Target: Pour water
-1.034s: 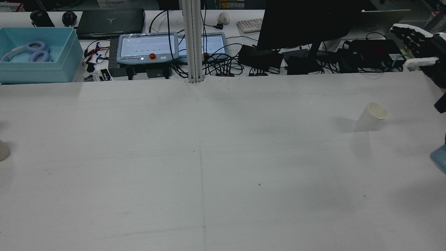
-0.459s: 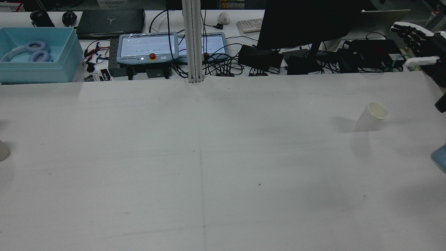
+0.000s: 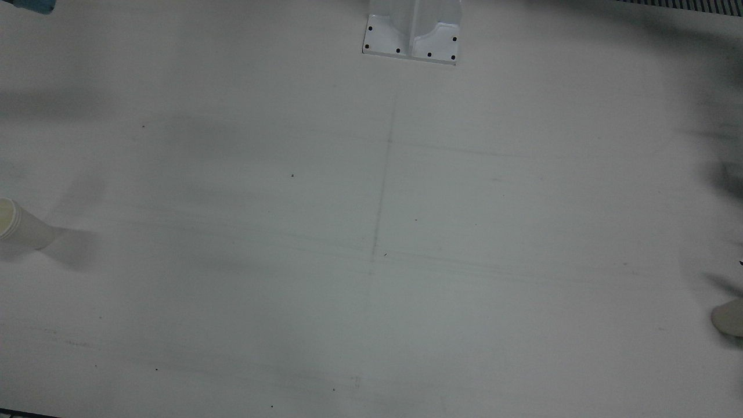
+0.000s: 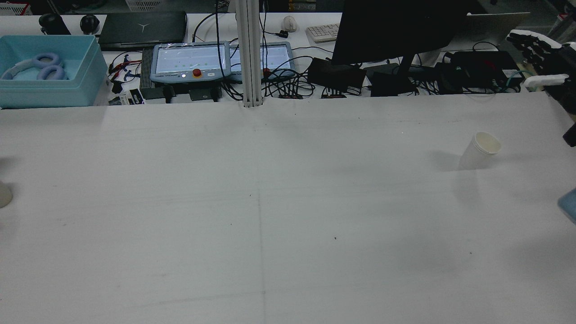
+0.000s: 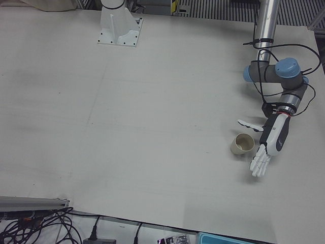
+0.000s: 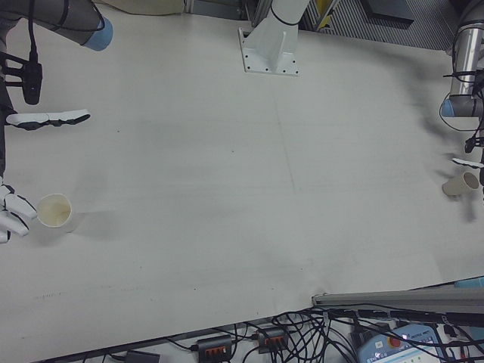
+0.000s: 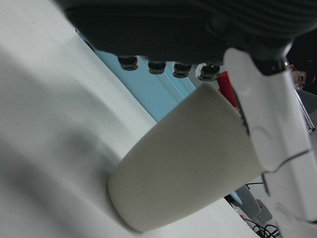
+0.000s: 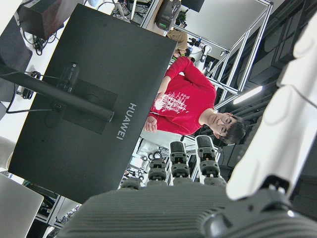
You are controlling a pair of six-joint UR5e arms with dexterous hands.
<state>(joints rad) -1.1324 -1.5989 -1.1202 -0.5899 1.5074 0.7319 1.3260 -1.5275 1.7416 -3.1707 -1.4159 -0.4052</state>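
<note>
Left-front view: left hand [image 5: 268,145] open beside cup [image 5: 242,144] (upright), not gripping

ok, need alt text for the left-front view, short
The robot's open white left hand hangs beside an upright cream paper cup on the right side of a bare white table, fingers spread and not closed on it. The grey and blue arm reaches down from the top right; a white mounting base sits top left.

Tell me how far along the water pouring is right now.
Barely started. Nothing is done: both paper cups stand on the table, ungripped. In hand: the left hand is open beside the left cup, closing in. The right hand is open near the right cup. Grasping, lifting and pouring remain.
</note>
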